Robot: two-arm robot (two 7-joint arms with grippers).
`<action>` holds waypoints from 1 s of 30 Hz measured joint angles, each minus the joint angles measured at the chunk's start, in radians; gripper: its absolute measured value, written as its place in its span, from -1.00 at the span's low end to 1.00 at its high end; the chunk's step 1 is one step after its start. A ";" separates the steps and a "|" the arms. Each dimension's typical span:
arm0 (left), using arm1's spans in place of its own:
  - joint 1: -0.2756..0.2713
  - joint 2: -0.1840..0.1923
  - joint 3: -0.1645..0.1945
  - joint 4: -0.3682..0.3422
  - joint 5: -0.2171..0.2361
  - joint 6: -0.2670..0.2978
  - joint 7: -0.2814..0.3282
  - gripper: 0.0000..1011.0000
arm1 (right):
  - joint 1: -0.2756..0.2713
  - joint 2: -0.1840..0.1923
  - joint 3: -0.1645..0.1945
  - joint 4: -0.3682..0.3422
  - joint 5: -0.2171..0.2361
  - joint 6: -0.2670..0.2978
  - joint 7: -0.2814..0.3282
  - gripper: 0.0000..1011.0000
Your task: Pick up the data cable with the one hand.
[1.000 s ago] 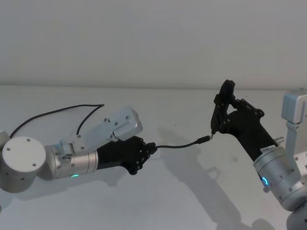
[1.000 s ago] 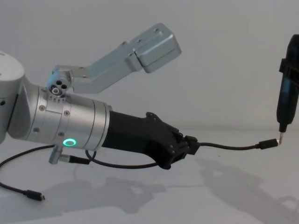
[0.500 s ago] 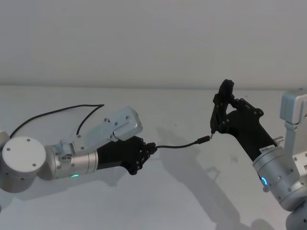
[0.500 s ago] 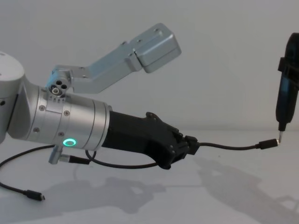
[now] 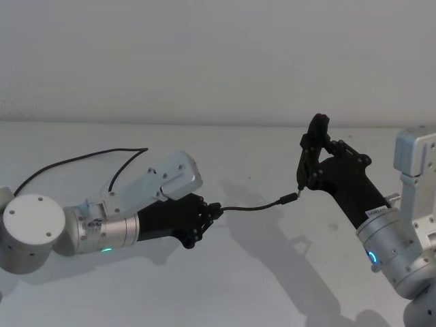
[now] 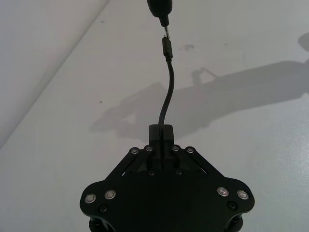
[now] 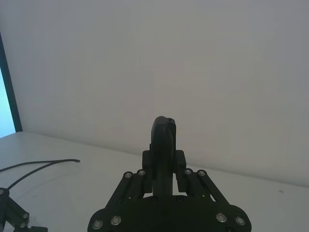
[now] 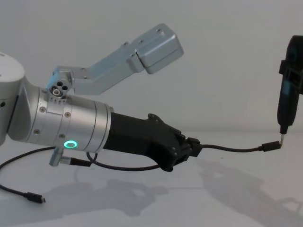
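Note:
The data cable [image 5: 253, 206] is thin and black, and a short stretch of it juts out level above the table. My left gripper [image 5: 210, 212], the one hand on the silver arm with the green ring, is shut on it just behind that stretch. The cable's small plug [image 8: 271, 146] points right, its silver tip touching the pin of a narrow upright black tool [image 8: 289, 90]. My right gripper [image 5: 313, 160] is shut on that tool. In the left wrist view the cable [image 6: 166, 92] curves gently from the left gripper [image 6: 161, 137] to the pin.
The cable's slack [image 5: 82, 160] loops over the white table [image 5: 259, 286] at the far left, and its other plug [image 8: 35, 198] lies near the front. A shorter black wire [image 8: 118, 168] hangs under the left arm. A plain wall stands behind.
The right gripper and its tool have shifted slightly left. The left gripper and the cable have stayed put.

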 joint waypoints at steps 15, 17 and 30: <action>0.000 0.000 0.000 0.000 0.000 0.000 0.000 -0.93 | 0.007 -0.012 0.006 0.012 -0.014 -0.003 0.009 -0.46; 0.000 0.000 0.000 0.000 0.000 0.000 0.000 -0.93 | 0.008 -0.013 0.007 0.014 -0.016 -0.003 0.010 -0.46; 0.000 0.000 0.000 0.000 0.000 0.000 0.000 -0.93 | 0.019 -0.021 0.010 0.032 -0.022 -0.004 0.018 -0.46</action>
